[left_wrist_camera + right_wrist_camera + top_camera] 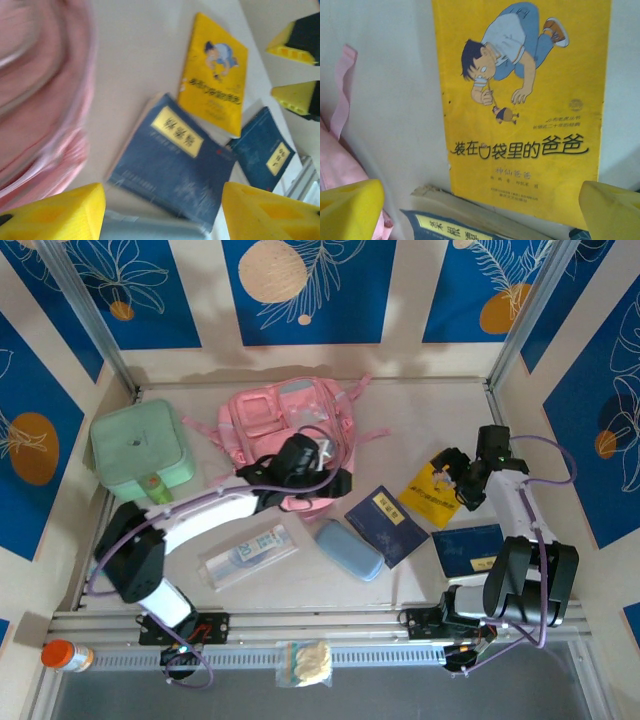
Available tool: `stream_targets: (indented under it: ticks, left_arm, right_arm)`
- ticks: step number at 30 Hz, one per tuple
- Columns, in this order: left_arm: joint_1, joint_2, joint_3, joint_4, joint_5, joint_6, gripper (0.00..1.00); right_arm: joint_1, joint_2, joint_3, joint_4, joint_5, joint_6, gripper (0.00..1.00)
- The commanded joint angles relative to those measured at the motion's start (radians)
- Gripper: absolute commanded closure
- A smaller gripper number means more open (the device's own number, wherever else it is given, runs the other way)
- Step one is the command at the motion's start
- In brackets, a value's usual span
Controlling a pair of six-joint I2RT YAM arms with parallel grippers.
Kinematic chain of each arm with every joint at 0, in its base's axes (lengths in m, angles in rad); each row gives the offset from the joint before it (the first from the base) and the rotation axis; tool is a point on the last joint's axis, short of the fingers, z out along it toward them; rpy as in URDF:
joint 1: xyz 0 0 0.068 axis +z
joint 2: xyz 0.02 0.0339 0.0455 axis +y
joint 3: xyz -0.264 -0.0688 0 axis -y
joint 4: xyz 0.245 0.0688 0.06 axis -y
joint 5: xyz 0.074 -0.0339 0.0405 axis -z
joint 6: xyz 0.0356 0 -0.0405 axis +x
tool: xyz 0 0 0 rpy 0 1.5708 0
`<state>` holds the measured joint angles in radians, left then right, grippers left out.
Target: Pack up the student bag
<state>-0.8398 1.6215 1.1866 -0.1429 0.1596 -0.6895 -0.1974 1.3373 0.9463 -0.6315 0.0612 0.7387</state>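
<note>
Yellow fingertips (55,212) of the left jaws stand spread and empty, the pink student bag (290,420) just beside them; right jaws, spread wide too, hover above the yellow book (520,100) on the counter (420,410).

The student bag (290,425) was soft, matt pink cloth. The yellow book (520,100) had a smooth, faintly glossy paper cover. The dark blue book (387,525) looked matt, with a frayed paper corner. The green case (140,450) was smooth plastic, and the pouch (245,555) was clear, shiny plastic. The right tool (481,210) had fingers (350,207) of matt yellow plastic. The desk (430,410) looked pale and matt.
</note>
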Motion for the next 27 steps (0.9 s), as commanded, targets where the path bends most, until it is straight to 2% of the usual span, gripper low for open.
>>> stream_targets:
  ticks: [1, 4, 7, 11, 17, 21, 24, 27]
  left_arm:
    - [-0.047, 0.130, 0.097, 0.125, 0.008, -0.042, 0.37]
    - [-0.056, 0.261, 0.202, 0.140, 0.029, -0.053, 0.38]
    - [-0.057, 0.328, 0.248, 0.184, 0.026, -0.050, 0.37]
    - [-0.058, 0.447, 0.373, 0.148, 0.075, -0.059, 0.37]
    - [-0.065, 0.569, 0.460, 0.217, 0.086, -0.095, 0.37]
    - [-0.068, 0.658, 0.558, 0.217, 0.099, -0.105, 0.39]
    - [-0.071, 0.717, 0.625, 0.202, 0.111, -0.112, 0.44]
    - [-0.074, 0.764, 0.660, 0.210, 0.113, -0.133, 0.46]
  right_arm:
    - [-0.008, 0.032, 0.000, 0.025, 0.047, 0.032, 0.00]
    - [0.018, 0.043, 0.002, 0.037, 0.065, 0.034, 0.00]
    - [0.064, 0.006, -0.004, 0.027, 0.149, 0.045, 0.01]
    - [0.061, -0.066, -0.081, 0.068, 0.150, 0.070, 0.01]
    - [0.094, -0.163, -0.196, 0.080, 0.207, 0.109, 0.01]
    - [0.072, -0.218, -0.291, 0.147, 0.164, 0.117, 0.01]
    - [0.031, -0.196, -0.305, 0.162, 0.092, 0.105, 0.00]
    - [0.023, -0.171, -0.313, 0.166, 0.091, 0.110, 0.02]
